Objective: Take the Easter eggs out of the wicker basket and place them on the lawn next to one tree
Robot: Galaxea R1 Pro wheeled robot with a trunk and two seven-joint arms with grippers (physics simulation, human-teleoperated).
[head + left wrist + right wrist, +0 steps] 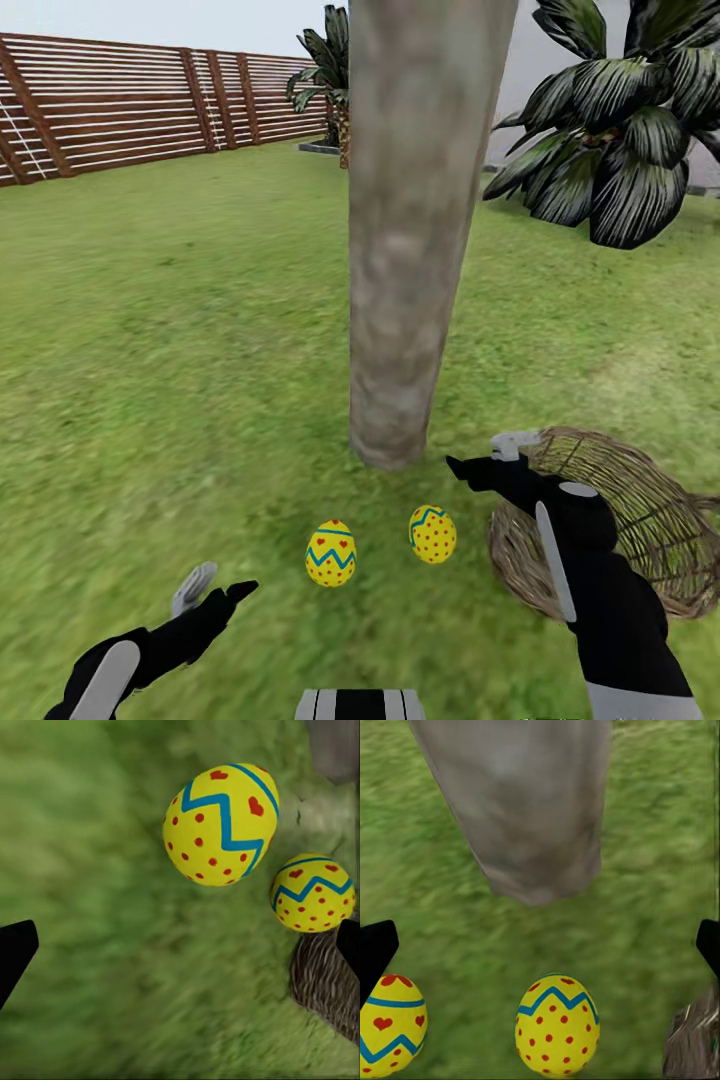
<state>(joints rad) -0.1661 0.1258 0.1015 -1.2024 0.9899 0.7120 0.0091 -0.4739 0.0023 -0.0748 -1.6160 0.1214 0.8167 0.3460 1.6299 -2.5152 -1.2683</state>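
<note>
Lying on grass, two eggs (331, 552) sit apparently beyond both open fingers (195, 588).

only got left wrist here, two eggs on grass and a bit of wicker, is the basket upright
Observer: No. The head view shows the wicker basket tipped over, right of the right-hand egg.
Operator: how close is the tree
Observer: The tree meets the ground just beyond that egg and the left-hand egg, touching neither.
Operator: right gripper holding anything
Observer: The right gripper is open and empty, by the basket's rim.
</note>
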